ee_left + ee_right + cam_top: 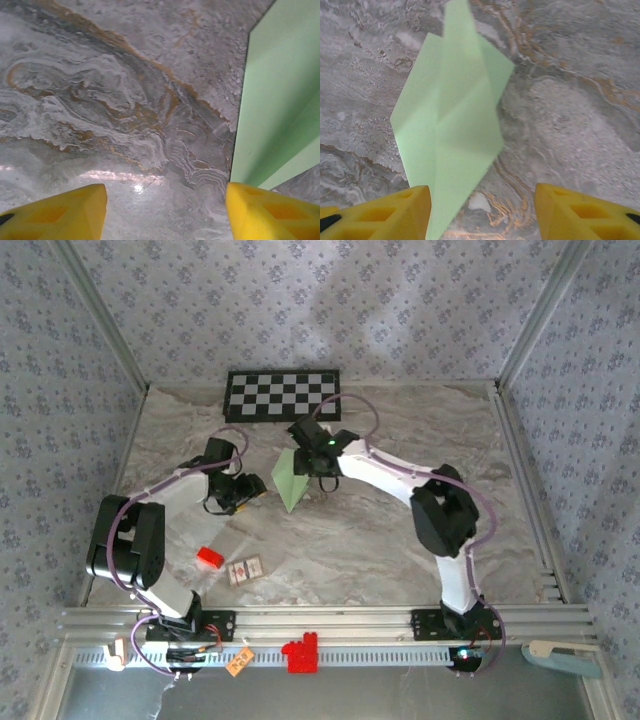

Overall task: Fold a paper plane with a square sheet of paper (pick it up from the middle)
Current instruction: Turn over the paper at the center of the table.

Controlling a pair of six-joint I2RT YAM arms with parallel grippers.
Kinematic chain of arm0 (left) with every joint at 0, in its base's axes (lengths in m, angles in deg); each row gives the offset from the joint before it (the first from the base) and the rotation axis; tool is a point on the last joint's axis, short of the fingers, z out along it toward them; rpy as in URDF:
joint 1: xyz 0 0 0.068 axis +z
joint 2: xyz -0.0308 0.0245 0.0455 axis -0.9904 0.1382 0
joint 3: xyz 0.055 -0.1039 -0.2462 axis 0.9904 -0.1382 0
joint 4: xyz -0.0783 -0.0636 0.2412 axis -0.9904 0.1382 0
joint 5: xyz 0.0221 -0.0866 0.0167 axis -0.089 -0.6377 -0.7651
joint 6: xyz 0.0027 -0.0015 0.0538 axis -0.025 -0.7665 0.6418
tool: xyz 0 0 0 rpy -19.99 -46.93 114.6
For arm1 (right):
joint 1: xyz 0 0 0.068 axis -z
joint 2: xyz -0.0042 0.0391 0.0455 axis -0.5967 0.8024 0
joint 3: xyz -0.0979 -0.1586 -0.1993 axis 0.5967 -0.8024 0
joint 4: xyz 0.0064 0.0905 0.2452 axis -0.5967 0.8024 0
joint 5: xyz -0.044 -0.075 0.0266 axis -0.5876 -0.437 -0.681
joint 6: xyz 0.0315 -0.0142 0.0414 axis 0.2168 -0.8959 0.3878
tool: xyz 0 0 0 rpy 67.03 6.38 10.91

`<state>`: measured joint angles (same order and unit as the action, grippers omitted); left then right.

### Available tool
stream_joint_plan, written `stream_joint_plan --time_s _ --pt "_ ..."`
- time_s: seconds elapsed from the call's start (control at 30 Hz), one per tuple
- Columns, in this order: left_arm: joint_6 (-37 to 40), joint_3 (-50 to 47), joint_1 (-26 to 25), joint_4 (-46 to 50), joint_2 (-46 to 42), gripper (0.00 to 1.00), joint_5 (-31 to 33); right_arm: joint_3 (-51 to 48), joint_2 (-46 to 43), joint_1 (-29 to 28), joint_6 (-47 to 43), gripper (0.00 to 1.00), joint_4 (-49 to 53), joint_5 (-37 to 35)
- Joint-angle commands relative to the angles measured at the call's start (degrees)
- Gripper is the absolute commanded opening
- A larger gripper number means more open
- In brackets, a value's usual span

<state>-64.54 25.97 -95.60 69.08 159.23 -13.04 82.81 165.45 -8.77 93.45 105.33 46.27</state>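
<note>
Your left gripper [166,202] and right gripper [482,200] stand open, empty, beside the paper plane [450,125]; any sideways nudge could skid it or reopen creases.

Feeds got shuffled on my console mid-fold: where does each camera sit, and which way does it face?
Top external: fixed above and behind the bases, looking down at the table; both arms show, left pincer and right pincer near the green paper.
Left wrist: on the left arm, looking down at the marble; its yellow fingers at the bottom.
Right wrist: on the right arm, looking down onto the paper; its fingers at the bottom.
Shared: all three see the paper.
</note>
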Motion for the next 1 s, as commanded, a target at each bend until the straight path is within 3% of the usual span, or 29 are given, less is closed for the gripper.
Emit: stream_joint_plan --time_s 0.0,0.2,0.53,0.83,0.97 --pt "-3.0 -1.7 1.9 -4.9 -2.1 0.64 -5.2 7.9 5.7 -2.0 -2.4 0.58 9.4 -7.9" --pt "-3.4 -3.5 4.3 -5.5 -2.5 0.65 -5.9 21.8 16.4 -5.0 -5.0 0.59 18.5 -15.2" --pt "-3.4 -4.8 5.8 -5.4 -2.2 0.65 -5.6 33.0 25.7 -7.0 -7.2 0.53 24.5 -19.6" --pt "-3.6 -4.8 6.2 -5.1 -2.2 0.65 -5.3 34.2 26.1 -7.0 -4.2 0.5 29.5 -23.7" --pt "-3.4 -4.6 6.2 -5.0 -2.2 0.65 -5.3 33.6 25.8 -6.6 -1.3 0.44 31.2 -23.9"
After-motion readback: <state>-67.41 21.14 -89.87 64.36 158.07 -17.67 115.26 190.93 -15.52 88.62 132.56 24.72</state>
